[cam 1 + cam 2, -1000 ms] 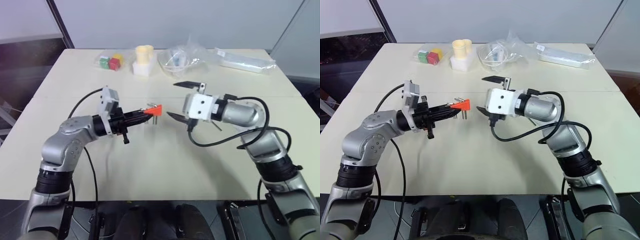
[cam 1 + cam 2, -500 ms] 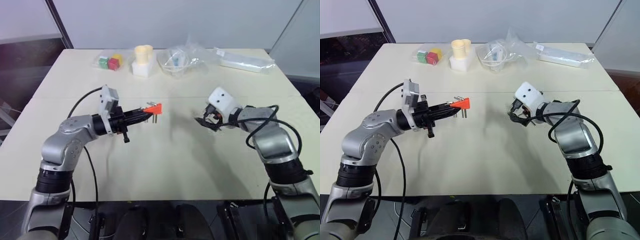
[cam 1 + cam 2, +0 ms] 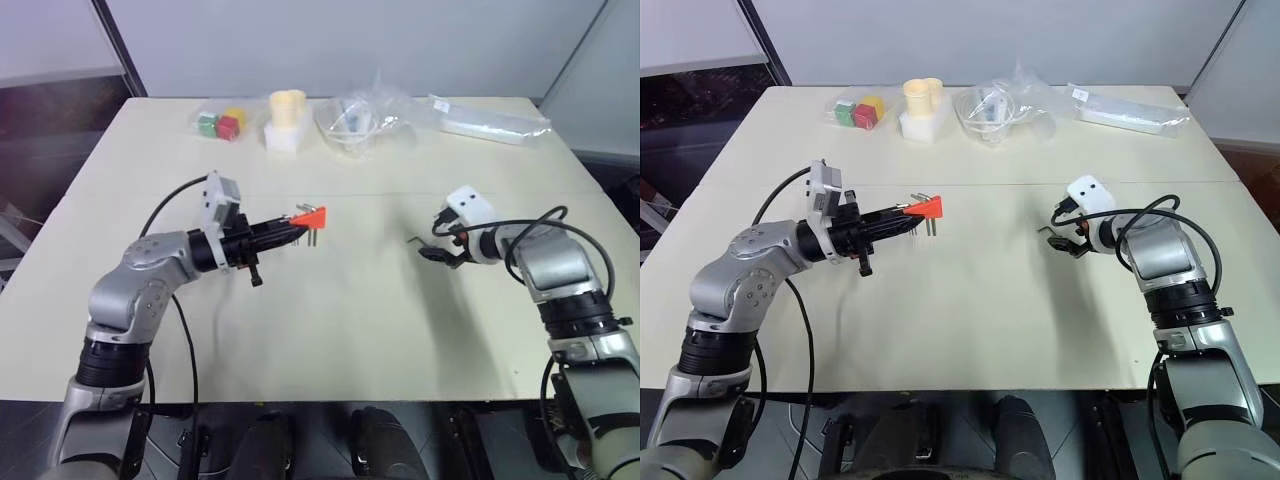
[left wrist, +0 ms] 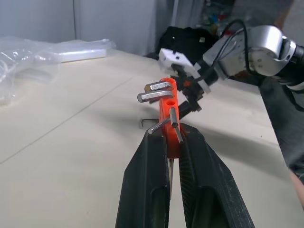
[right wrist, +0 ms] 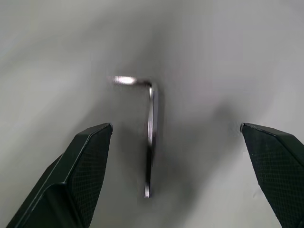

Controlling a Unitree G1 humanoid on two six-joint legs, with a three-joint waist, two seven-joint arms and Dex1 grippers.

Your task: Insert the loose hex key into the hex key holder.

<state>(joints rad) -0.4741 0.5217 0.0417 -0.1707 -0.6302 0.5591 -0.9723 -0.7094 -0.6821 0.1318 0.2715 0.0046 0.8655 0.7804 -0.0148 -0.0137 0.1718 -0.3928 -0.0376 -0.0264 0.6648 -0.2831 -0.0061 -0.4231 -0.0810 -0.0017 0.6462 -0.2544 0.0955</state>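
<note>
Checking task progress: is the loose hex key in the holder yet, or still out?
Out. The loose hex key lies flat on the table, apart from the hex key holder.

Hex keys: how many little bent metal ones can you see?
5, maybe more hidden. Four stick out of the red hex key holder pinched in the left gripper. One loose hex key lies on the table between the right gripper's open fingers.

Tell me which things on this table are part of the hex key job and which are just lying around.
Job:
- hex key, lying on the table
- holder, in the left gripper
- right gripper, open over the key

Lying about:
- bagged cubes
- yellow cups on white block
- clear bags
- flat packet
</note>
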